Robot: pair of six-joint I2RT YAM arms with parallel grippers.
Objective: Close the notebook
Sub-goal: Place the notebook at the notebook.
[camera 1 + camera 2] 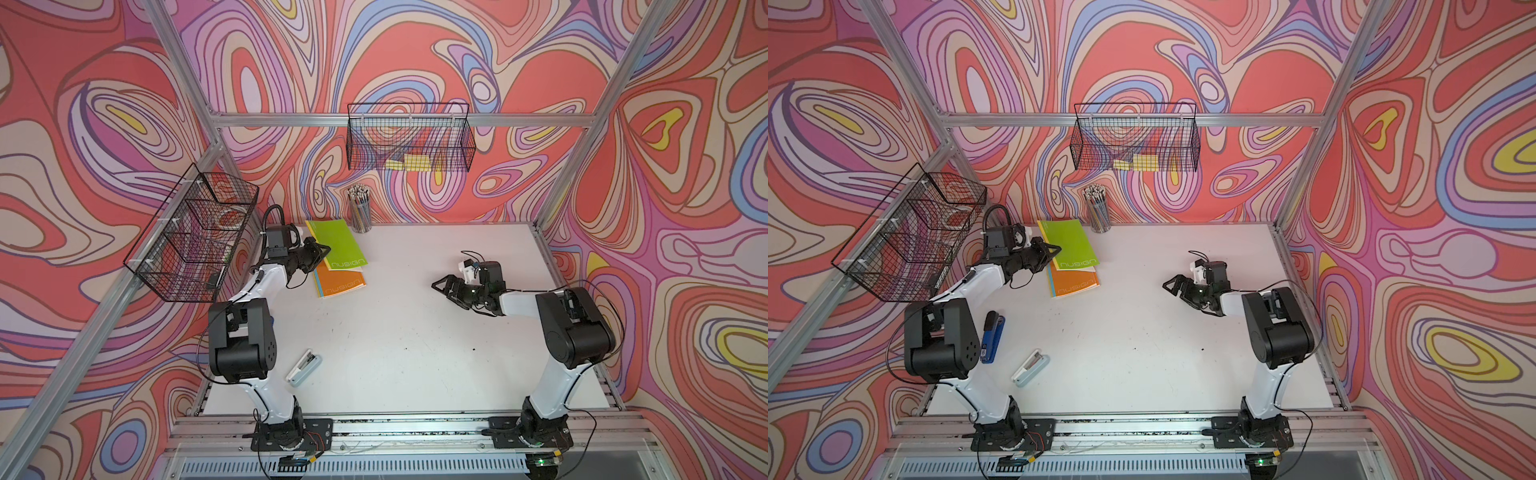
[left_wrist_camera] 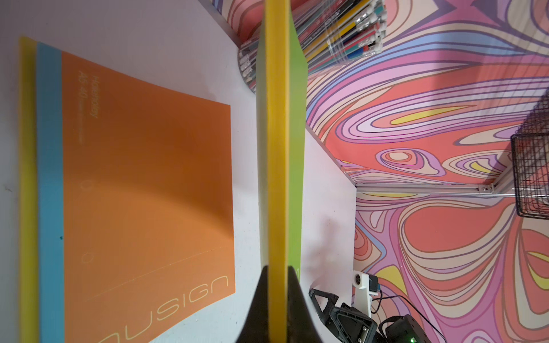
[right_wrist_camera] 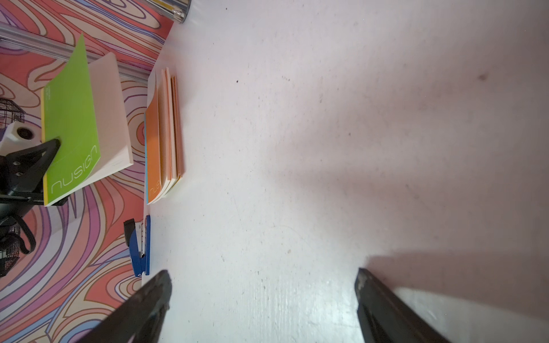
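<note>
White tabletop (image 1: 415,332), far left corner. Item: green notebook (image 1: 338,243), aloft partly over the orange notebook (image 1: 343,284); my left gripper (image 2: 277,270) pinches its yellow spine edge, I judge to swing it shut. Also: right gripper (image 3: 263,277), spread, idle.

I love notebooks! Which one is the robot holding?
The green notebook: the left tool pinches its yellow edge and holds it off the table. The orange notebook lies on the table, untouched.
</note>
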